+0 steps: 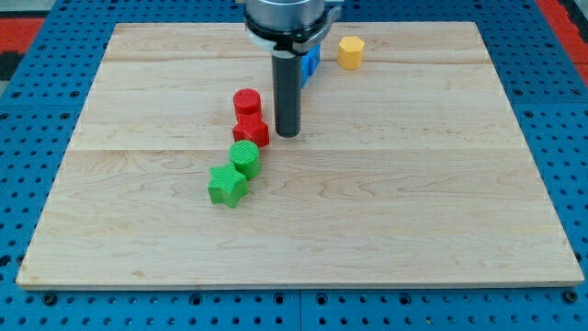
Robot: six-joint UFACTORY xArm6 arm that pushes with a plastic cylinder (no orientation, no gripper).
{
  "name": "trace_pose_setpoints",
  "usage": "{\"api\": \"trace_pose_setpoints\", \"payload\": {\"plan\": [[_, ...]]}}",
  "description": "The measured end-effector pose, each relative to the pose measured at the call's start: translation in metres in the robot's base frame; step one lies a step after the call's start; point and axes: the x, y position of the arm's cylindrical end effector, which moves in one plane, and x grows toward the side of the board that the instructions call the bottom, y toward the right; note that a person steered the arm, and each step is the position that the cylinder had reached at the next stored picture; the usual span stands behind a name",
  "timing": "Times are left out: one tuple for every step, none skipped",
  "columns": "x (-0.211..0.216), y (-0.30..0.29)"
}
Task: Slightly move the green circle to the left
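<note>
Camera view: my tip (288, 134), bare and grasping nothing, stands just right of the red star (251, 131). Risk: approaching the green circle (244, 156) may shove the red star or green star (227, 186).

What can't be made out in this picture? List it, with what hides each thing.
- Blue block: camera view, mostly hidden behind the rod; its shape cannot be told.
- Arm above the rod: cut off by the view's top edge.
- Green circle and green star: touching or just apart, unclear.
</note>
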Motion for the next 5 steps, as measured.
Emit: {"api": "trace_pose_setpoints", "payload": {"plan": [[0.002,-0.006],[0.002,-0.014],[0.002,-0.006],[0.036,0.002],[0.069,0.001]]}}
